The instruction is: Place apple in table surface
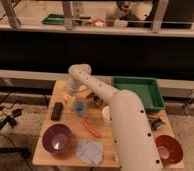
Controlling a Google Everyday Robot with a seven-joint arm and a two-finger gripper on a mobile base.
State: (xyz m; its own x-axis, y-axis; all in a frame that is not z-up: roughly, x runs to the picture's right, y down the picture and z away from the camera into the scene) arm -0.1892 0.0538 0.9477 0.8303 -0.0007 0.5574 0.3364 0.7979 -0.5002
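The light tan wooden table surface (70, 127) stands in the middle of the camera view. My white arm reaches over it from the lower right, with its wrist bent at the back left. My gripper (70, 95) hangs below the wrist, low over the table's back left part, beside a pale yellowish patch. I cannot make out the apple; it may be hidden in or under the gripper.
On the table are a black block (56, 110), a blue cup (80, 106), an orange-red stick (92, 128), a purple bowl (57, 138), a grey cloth (88, 151) and a white cup (106, 114). A green tray (140, 92) lies at the back right, a red bowl (169, 147) at the front right.
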